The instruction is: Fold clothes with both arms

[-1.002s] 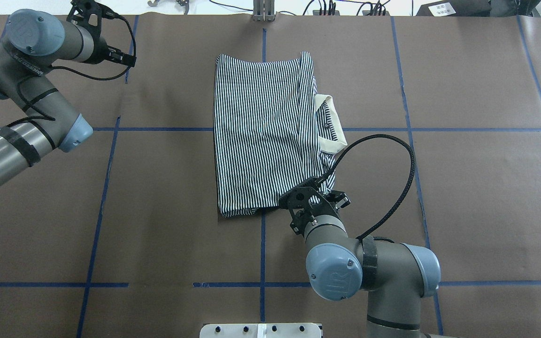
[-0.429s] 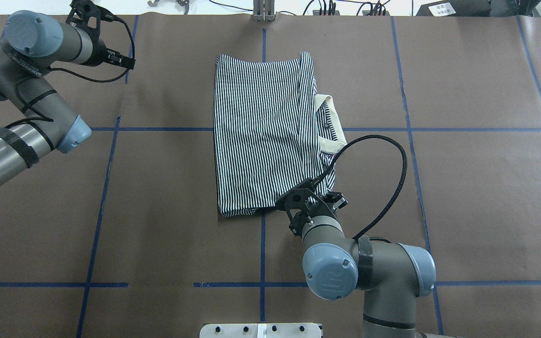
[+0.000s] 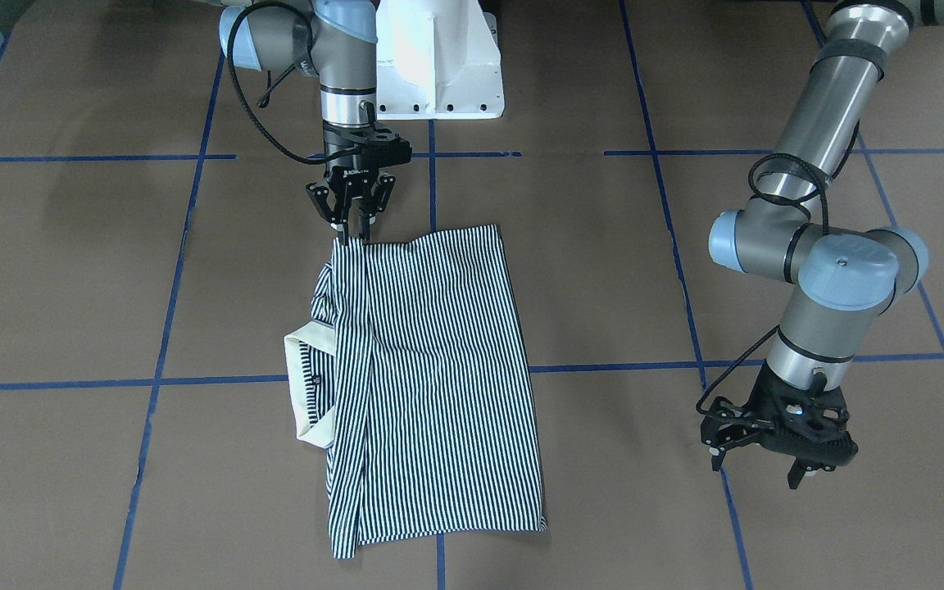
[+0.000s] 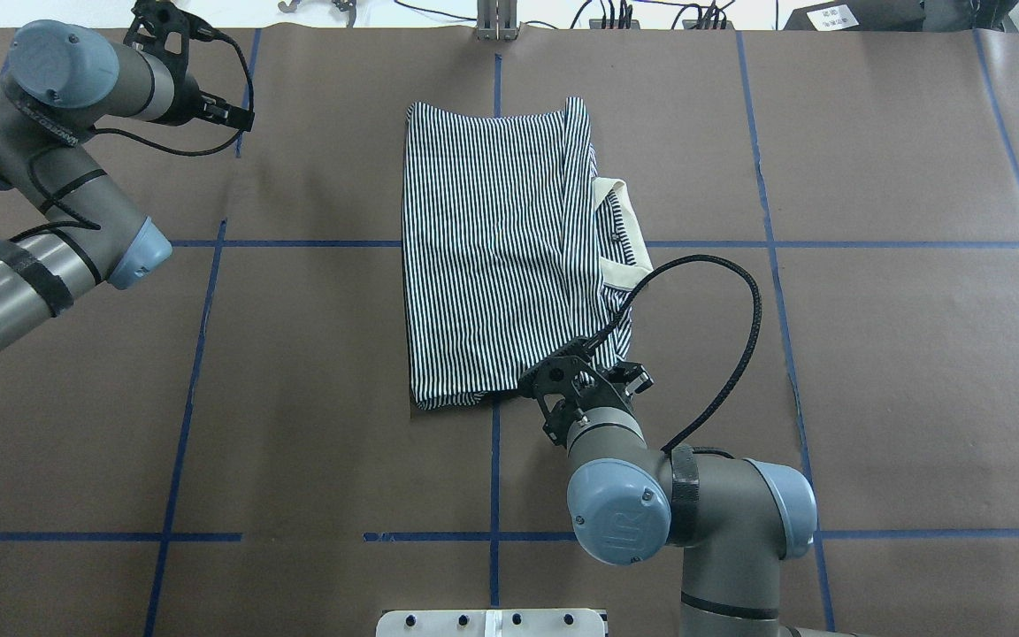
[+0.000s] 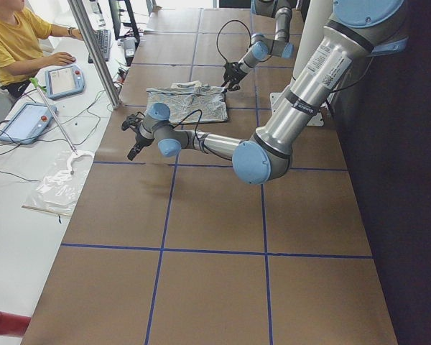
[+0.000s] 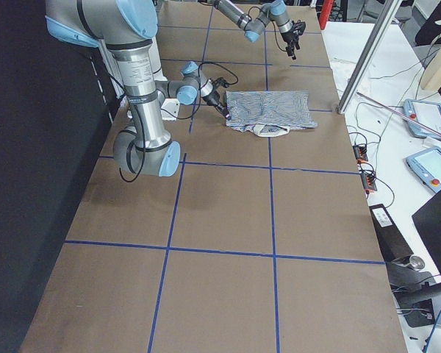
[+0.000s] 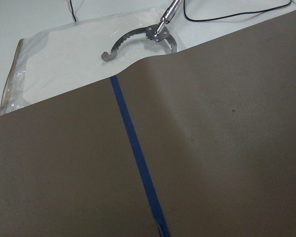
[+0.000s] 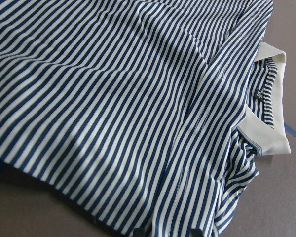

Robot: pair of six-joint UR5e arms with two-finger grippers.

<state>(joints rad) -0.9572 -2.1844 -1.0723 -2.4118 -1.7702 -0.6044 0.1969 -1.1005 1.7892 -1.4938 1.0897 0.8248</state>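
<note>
Overhead exterior: folded striped polo shirt (image 4: 496,257) (cream collar (image 4: 629,234) out); right pincer (image 3: 355,217) part open at its corner, left pincer (image 3: 773,449) spread.

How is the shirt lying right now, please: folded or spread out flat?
Folded. The shirt forms a narrow rectangle with no sleeves spread out, and its collar pokes out from one long edge.

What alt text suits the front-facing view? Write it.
A folded striped polo shirt lies on the brown table; the right gripper is part open at its corner nearest the robot, while the left gripper hovers open off to one side.
</note>
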